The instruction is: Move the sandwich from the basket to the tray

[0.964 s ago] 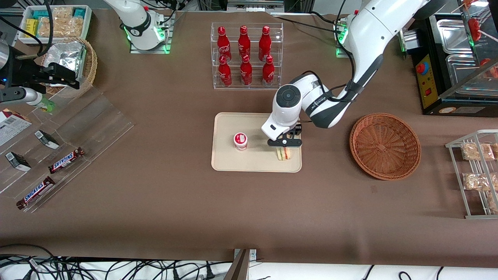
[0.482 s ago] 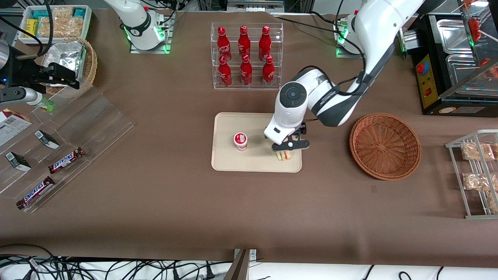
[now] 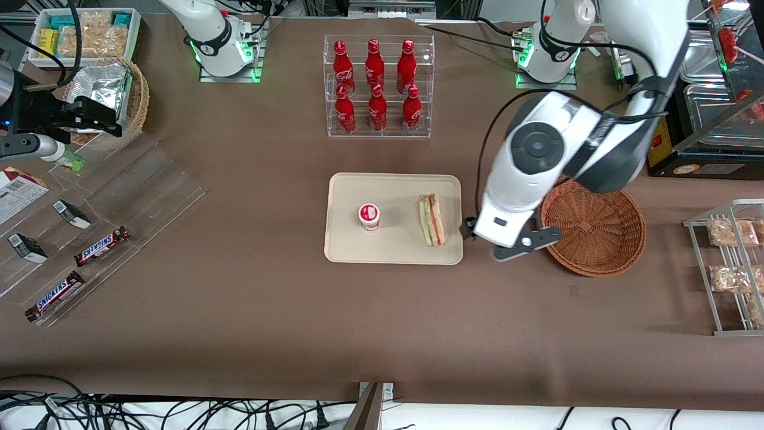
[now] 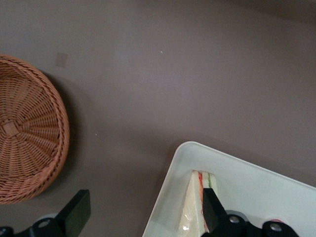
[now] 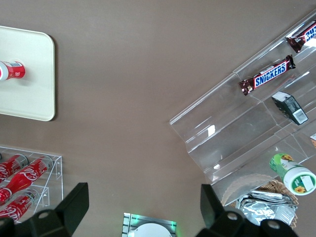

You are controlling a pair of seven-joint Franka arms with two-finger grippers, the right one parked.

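The sandwich (image 3: 431, 219) lies flat on the beige tray (image 3: 388, 251), along the edge nearest the basket, its red and green filling showing. In the left wrist view, the sandwich's (image 4: 193, 210) wedge tip sits just inside the tray (image 4: 247, 185) corner. The reddish-brown wicker basket (image 3: 591, 224) holds nothing and stands beside the tray, toward the working arm's end; the wrist view catches part of the basket (image 4: 24, 133). My gripper (image 3: 526, 246) hangs raised over the bare tabletop between tray and basket. It is open, and the gripper (image 4: 143, 217) has nothing between its fingers.
A small red-and-white lidded cup (image 3: 369, 216) stands on the tray beside the sandwich. A clear rack of red cola bottles (image 3: 378, 83) is farther from the front camera. A wire rack with snack packs (image 3: 731, 263) lies past the basket. Snickers bars (image 3: 101, 246) lie toward the parked arm's end.
The gripper let go of the sandwich, rose, and swung off the tray toward the basket. The sandwich stays on the tray, now fully visible.
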